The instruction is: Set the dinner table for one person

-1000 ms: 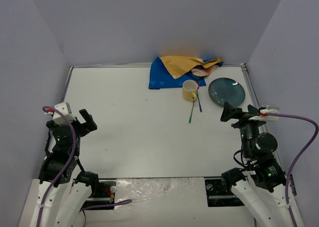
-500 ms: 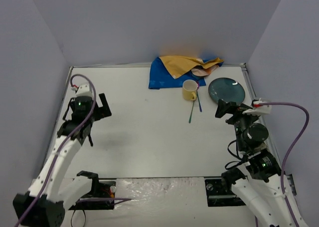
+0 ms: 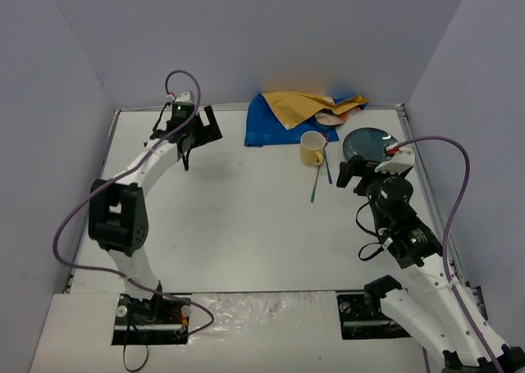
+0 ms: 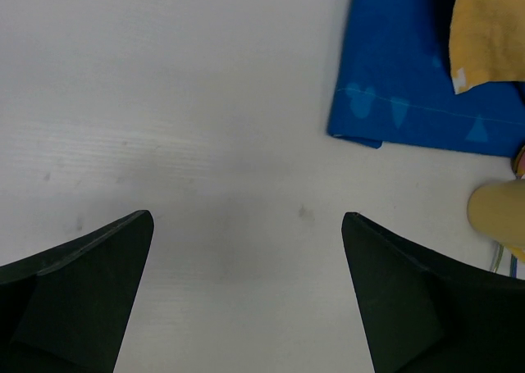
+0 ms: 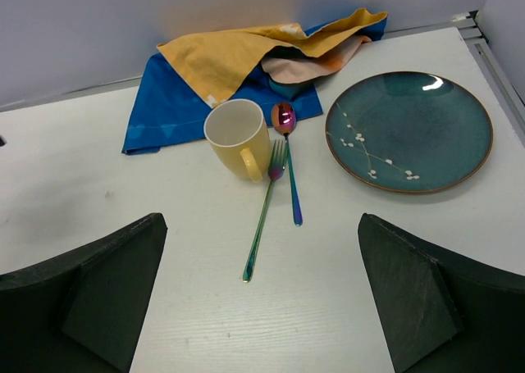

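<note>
Top view: the white bench (image 3: 246, 234) lay flat under both arms, its far rim running from 9 to 3 o'clock. Which axis was longer could not be told from that angle. The left arm stretched far out toward 1 o'clock, with the left fingers (image 3: 203, 125) above bare bench just at 9 o'clock of the blue placemat (image 3: 267, 129). The right arm reached toward 12 o'clock, its right fingers (image 3: 349, 174) over the bench between the fork (image 3: 315, 186) and the plate (image 3: 367, 141).

Left wrist view: the fingers stood wide apart and held nothing. Bare bench filled the gap between them, the placemat's corner lay at 1 o'clock, and the edge of the yellow mug (image 3: 312, 148) lay at 3 o'clock.

Right wrist view: these fingers were also spread wide and held nothing, with bench surface between and beyond them. The mug sat at 12 o'clock and the plate at 2 o'clock.
</note>
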### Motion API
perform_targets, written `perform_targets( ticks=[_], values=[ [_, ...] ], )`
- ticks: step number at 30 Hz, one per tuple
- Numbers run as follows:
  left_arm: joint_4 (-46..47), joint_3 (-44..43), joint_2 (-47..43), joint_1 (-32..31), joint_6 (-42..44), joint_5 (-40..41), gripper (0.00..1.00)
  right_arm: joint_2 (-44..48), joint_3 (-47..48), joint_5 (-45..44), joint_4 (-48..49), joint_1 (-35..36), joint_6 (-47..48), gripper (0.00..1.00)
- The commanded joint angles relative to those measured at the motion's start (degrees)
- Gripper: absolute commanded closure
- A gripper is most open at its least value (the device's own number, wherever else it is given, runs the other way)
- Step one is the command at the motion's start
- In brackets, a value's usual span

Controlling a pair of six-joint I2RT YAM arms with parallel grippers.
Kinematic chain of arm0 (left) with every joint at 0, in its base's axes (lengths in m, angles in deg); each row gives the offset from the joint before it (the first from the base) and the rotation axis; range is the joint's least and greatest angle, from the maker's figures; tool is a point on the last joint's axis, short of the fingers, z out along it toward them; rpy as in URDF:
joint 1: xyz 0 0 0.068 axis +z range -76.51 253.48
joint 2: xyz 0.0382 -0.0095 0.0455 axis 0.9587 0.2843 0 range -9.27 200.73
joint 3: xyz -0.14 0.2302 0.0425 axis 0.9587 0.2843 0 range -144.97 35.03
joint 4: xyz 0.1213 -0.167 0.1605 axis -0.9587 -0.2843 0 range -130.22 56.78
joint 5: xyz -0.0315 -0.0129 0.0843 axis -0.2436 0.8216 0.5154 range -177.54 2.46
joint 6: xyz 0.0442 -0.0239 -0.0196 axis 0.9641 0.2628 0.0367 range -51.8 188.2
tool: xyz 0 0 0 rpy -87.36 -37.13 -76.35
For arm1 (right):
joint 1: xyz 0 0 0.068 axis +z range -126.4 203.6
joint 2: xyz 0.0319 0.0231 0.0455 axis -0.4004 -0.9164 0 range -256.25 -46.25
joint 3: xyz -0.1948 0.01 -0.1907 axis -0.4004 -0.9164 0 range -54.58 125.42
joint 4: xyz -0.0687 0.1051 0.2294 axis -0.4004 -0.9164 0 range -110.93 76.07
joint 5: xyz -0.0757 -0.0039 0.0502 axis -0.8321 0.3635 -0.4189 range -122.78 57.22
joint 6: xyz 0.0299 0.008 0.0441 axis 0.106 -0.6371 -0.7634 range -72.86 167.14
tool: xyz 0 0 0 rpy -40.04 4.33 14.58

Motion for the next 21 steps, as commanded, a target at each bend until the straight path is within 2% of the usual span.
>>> perform_targets(
  ticks=[1,9,12,21],
  values=[
    [5.5,-13.2,9.6,-2.0,-2.7,-4.8,0.03,-1.4,3.3,2.0,5.9,0.3,0.0,0.0],
    [6.9,-28.8,24.9,-3.8,-2.2,-9.2,0.03,-5.0,3.3,7.8,6.7,0.3,0.4,0.0],
    [6.9,-31.1,28.0,-4.1,-2.4,-9.7,0.03,-5.7,3.0,9.3,7.0,0.3,-0.1,0.0],
    [4.6,-39.3,37.7,-6.7,-2.8,-12.3,0.18,-5.9,1.8,11.4,7.6,0.3,-0.6,0.0]
  ],
)
